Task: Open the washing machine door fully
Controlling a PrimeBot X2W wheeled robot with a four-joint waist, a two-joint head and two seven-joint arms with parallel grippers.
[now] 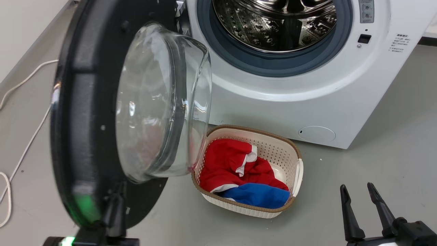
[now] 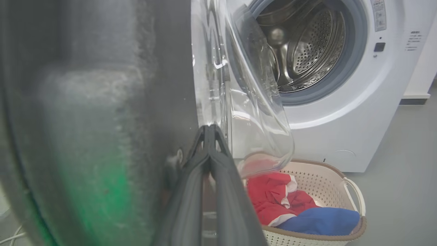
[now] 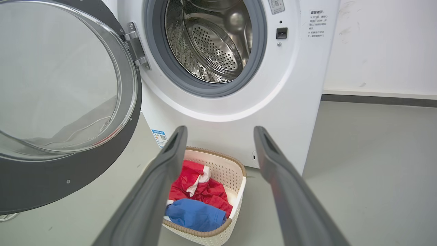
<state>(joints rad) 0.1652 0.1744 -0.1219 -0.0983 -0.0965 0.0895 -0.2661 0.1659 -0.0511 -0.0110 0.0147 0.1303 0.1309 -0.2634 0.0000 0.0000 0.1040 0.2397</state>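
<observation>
The washing machine [image 1: 307, 102] stands white at the back, with its steel drum [image 1: 273, 24] showing. The washing machine door [image 1: 85, 112] has swung far out to the left on its silver hinge [image 3: 136, 48], and its black inner rim and clear glass bowl [image 1: 160, 102] face right. My left gripper [image 1: 117, 193] is shut at the door's lower rim. In the left wrist view its fingertips [image 2: 209, 131] meet against the door's inner face [image 2: 102, 119], beside the glass. My right gripper [image 1: 358, 189] hangs open at lower right, away from the door, with nothing between its fingers [image 3: 170, 153].
A cream laundry basket [image 1: 293, 153] holding red and blue clothes sits on the grey floor in front of the machine, just right of the door's lower edge. A white cable [image 1: 24, 150] trails over the floor at far left. A wall [image 3: 375, 51] rises right of the machine.
</observation>
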